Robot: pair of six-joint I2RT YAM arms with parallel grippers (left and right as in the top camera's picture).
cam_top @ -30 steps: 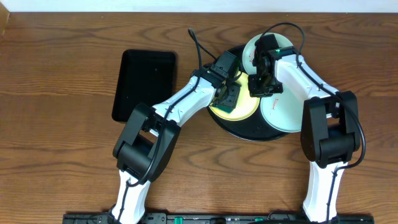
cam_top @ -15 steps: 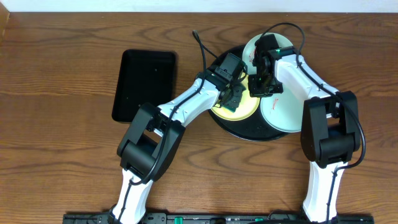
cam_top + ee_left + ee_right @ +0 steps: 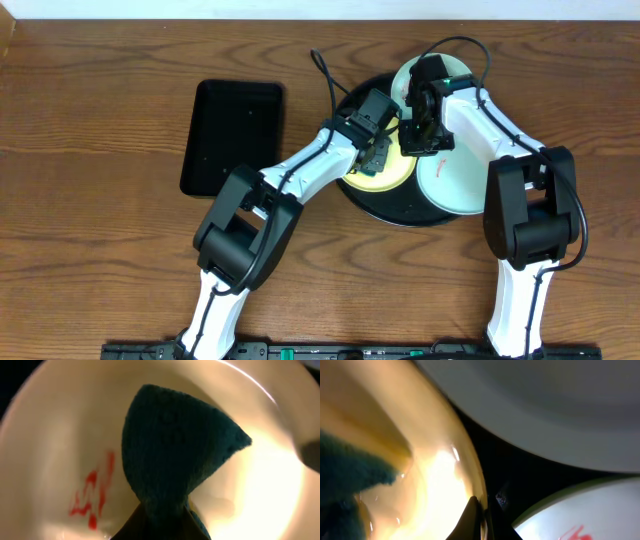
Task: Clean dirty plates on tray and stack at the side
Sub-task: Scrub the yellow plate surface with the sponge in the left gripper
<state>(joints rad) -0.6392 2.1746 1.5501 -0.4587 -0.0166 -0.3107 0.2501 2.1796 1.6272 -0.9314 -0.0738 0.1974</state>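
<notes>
Left pincer newly clamped on sponge, tip pointing forward, over yellow plate

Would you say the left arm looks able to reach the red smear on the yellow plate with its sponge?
Probably yes: the left gripper, shut on the sponge, is over the yellow plate, and the red smear lies bare just beside the sponge. The right gripper pinches only its rim.

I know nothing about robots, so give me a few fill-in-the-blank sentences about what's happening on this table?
The left claw is shut on a teal ____.
The smear on the plate under it is ____.
The right claw pinches the rim of the ____ plate.
The round tray beneath is ____.
Missing words: sponge; red; yellow; black.
</notes>
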